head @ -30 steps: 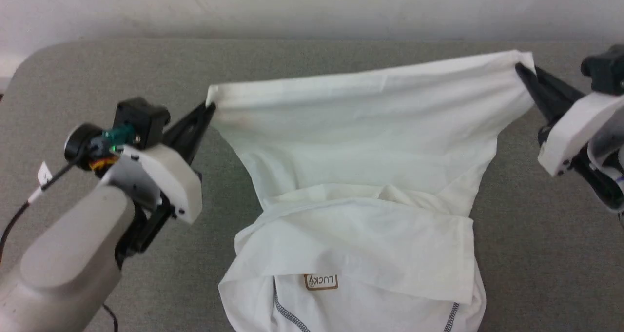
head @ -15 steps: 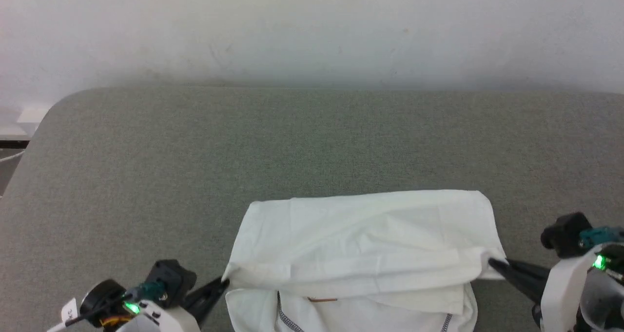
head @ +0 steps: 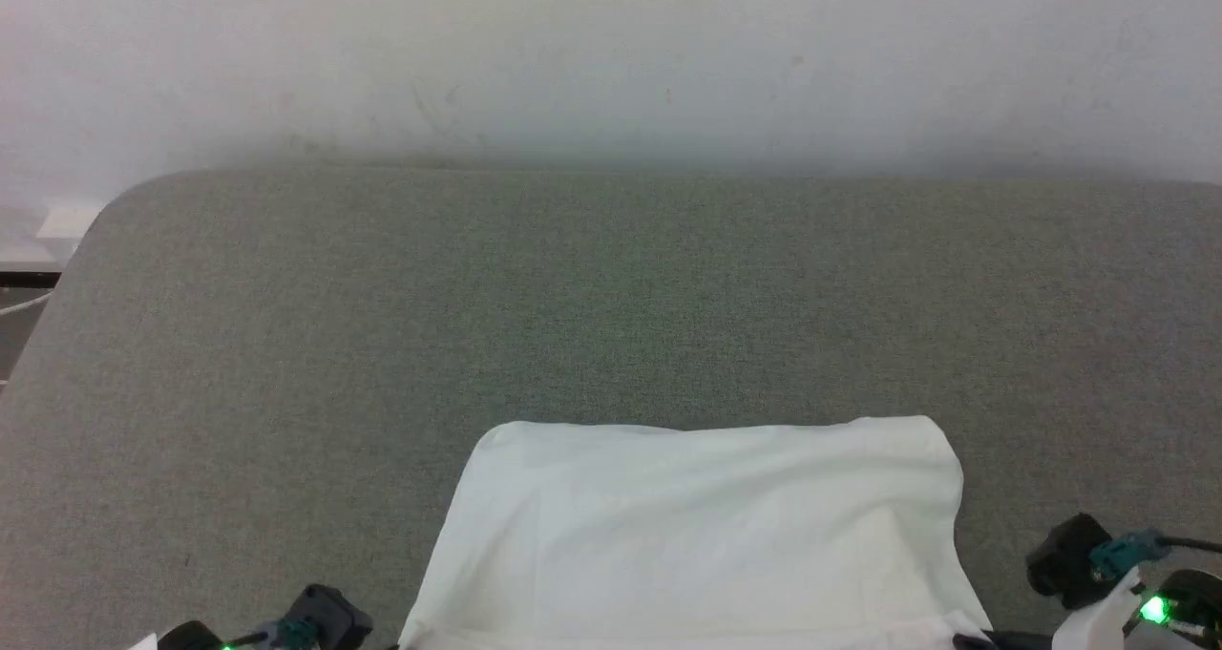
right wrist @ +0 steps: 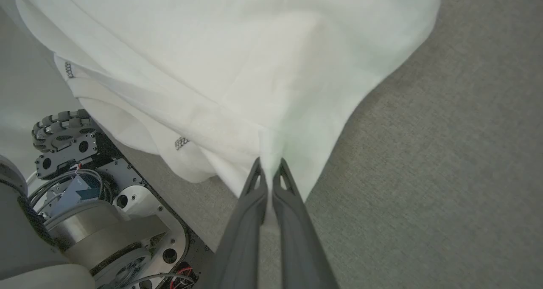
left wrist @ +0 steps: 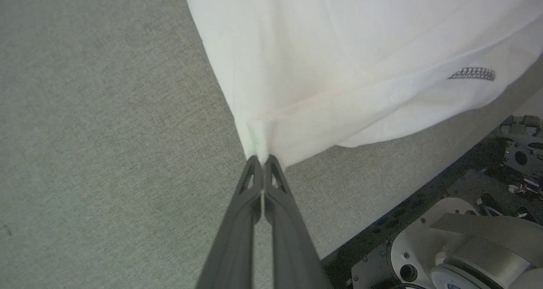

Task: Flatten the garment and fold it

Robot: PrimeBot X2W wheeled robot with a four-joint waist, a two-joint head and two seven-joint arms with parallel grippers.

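The garment (head: 706, 526) is a white T-shirt folded over on itself at the near edge of the grey table, its smooth doubled panel facing up. In the left wrist view my left gripper (left wrist: 263, 159) is shut on a pinched corner of the garment (left wrist: 339, 60); dark zigzag stitching (left wrist: 471, 73) shows at its right. In the right wrist view my right gripper (right wrist: 268, 164) is shut on the other corner of the garment (right wrist: 220, 55), with stitching (right wrist: 181, 142) on the layer beneath. Both wrists peek in at the head view's bottom corners.
The grey fabric-covered table (head: 611, 287) stretches wide beyond the shirt, backed by a pale wall (head: 611, 49). Its near edge and my wheeled base (right wrist: 63, 132) lie just below the hanging cloth in the wrist views.
Both grippers have drawn the held hem back toward me, over the lower part of the shirt, covering the chest patch. The head camera has also tilted up, showing more wall.
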